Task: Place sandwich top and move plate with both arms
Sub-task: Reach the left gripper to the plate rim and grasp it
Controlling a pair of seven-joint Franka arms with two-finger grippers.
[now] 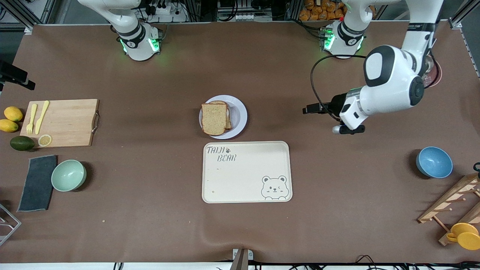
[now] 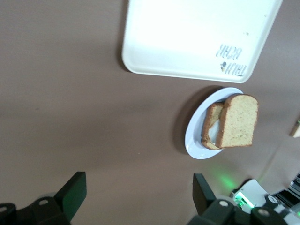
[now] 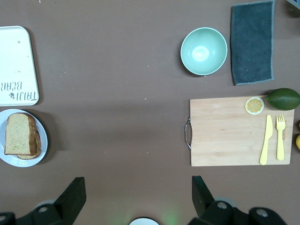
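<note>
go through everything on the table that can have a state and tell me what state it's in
sandwich top: lying on the lower slice, on the plate.
plate: on the table, untouched.
tray: empty.
left gripper: open, over bare table.
right gripper: open, waiting.

sandwich top (image 1: 214,119) sits on a lower slice, both on the plate (image 1: 239,117), mid-table. tray (image 1: 247,171) just beside the plate, nearer the front camera. cutting board (image 1: 62,122) toward the right arm's end, fork (image 1: 31,118), knife (image 1: 42,116) and lemon slice (image 1: 44,140) on it. bowl (image 1: 69,175) and cloth (image 1: 37,183) nearer the camera than the board. second bowl (image 1: 434,162) toward the left arm's end. left gripper (image 2: 138,194) open over bare table between plate and second bowl; right gripper (image 3: 138,194) open, high over the table.
</note>
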